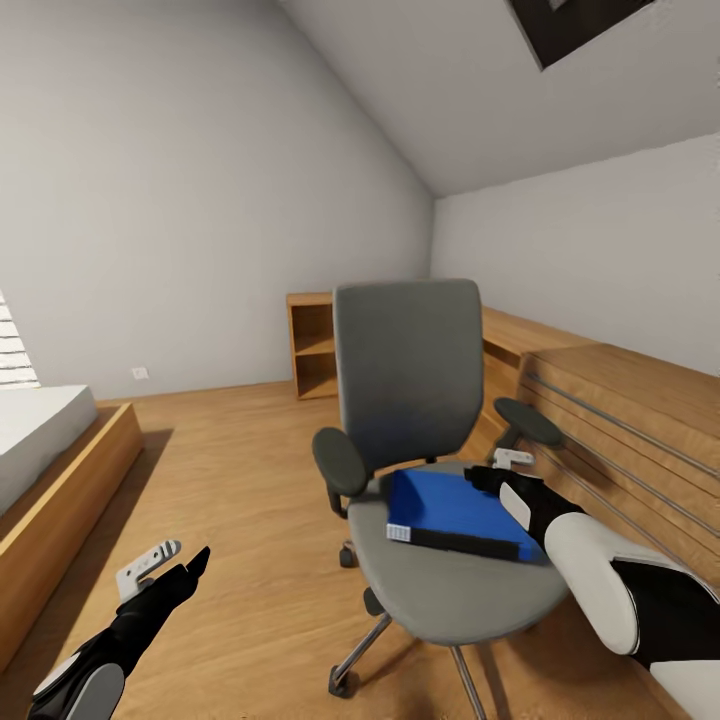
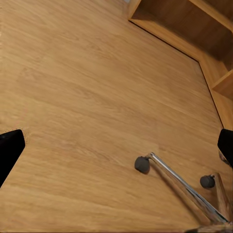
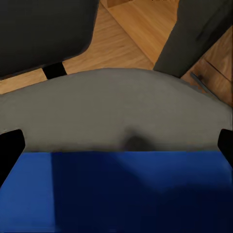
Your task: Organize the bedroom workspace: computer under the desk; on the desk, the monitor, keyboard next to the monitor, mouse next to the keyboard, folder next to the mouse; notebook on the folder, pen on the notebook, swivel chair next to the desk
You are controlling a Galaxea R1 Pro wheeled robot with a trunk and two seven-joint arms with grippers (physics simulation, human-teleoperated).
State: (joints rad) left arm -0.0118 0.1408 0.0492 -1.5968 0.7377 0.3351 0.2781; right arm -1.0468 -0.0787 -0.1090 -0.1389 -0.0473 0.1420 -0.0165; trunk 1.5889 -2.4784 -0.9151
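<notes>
A grey padded swivel chair (image 1: 430, 420) with a tall slab-like back, rounded black armrests and a chrome star base on dark castors stands on the warm, fine-grained wooden floor (image 1: 240, 470), just in front of a long light-wood cabinet (image 1: 620, 420) with metal rail handles. On its matte, fabric-textured seat lies a flat, bright blue rectangular folder (image 1: 455, 512) with a white label at one end of the spine, flat and slightly askew toward the seat's right side.

The right gripper (image 1: 497, 472), black-fingered at the end of a glossy white and black arm, hovers at the folder's far edge, between the chair's back and right armrest. In the right wrist view its two dark fingertips (image 3: 9, 150) stand wide apart at the picture's sides, with the blue folder (image 3: 116, 194) and the grey seat cushion (image 3: 116, 107) spread between them; they close on nothing.

The left gripper (image 1: 170, 565) hangs low over bare floor, well apart from the chair, its black fingers beside a pale grey bracket. In the left wrist view its fingertips (image 2: 9, 150) are likewise spread, framing smooth planks, a shiny chrome chair leg (image 2: 179, 182) and two small round castors (image 2: 141, 164).

An open-shelved wooden bookcase (image 1: 312, 345) stands at the plain grey wall, and a wood-framed bed with a white mattress (image 1: 40, 440) sits to the left.
</notes>
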